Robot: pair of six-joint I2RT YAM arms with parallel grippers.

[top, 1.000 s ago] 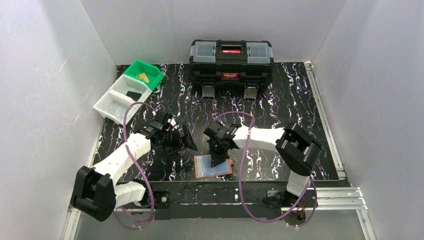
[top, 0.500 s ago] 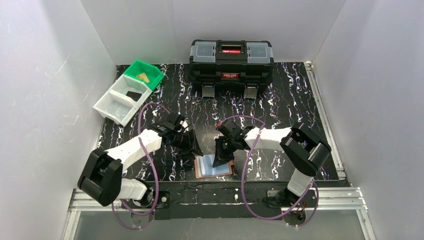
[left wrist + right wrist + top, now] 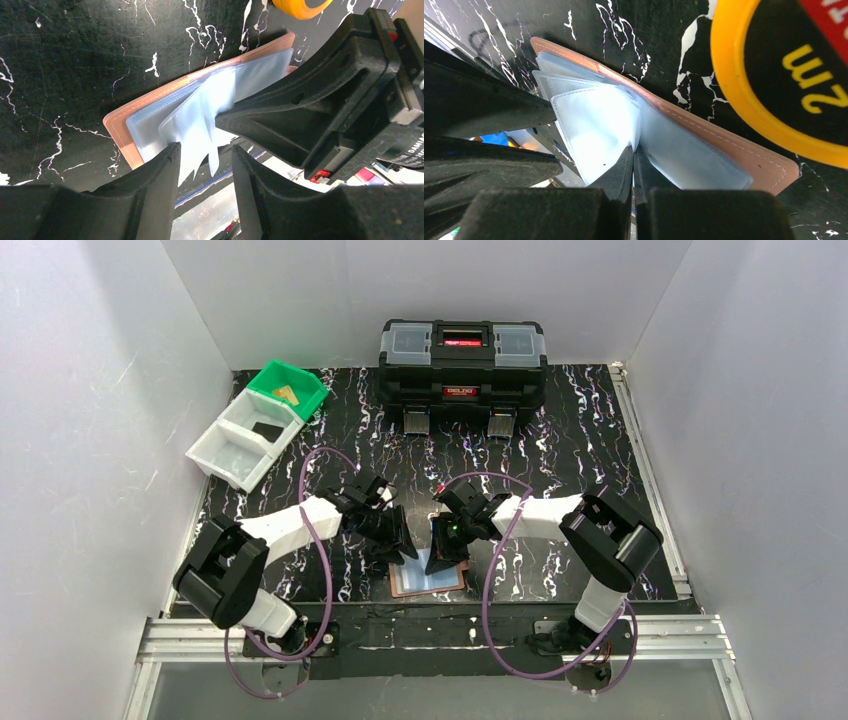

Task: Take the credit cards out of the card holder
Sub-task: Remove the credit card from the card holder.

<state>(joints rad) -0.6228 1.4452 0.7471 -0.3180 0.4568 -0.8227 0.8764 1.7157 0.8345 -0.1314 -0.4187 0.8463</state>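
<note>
Frankly, whether any card sits inside the pale bluish sleeves (image 3: 594, 125) cannot be made out; they look clouded. From above, both arms cover much of the card holder (image 3: 428, 581), and the yellow tape measure (image 3: 729, 75) is hidden under them. A black toolbox (image 3: 462, 362) stands at the back of the worktop (image 3: 560, 440). A gold-tan card (image 3: 288, 393) lies in the green bin (image 3: 303, 377) and a black card (image 3: 267, 429) in the white bin (image 3: 215, 456). The tan leather holder lies open near the front edge, sleeves fanned up. The left hand (image 3: 205, 150) stands released, sleeve tips in its gap. The right hand (image 3: 632, 152) is clenched at the sleeves' fold; whether it pinches one is unclear.
</note>
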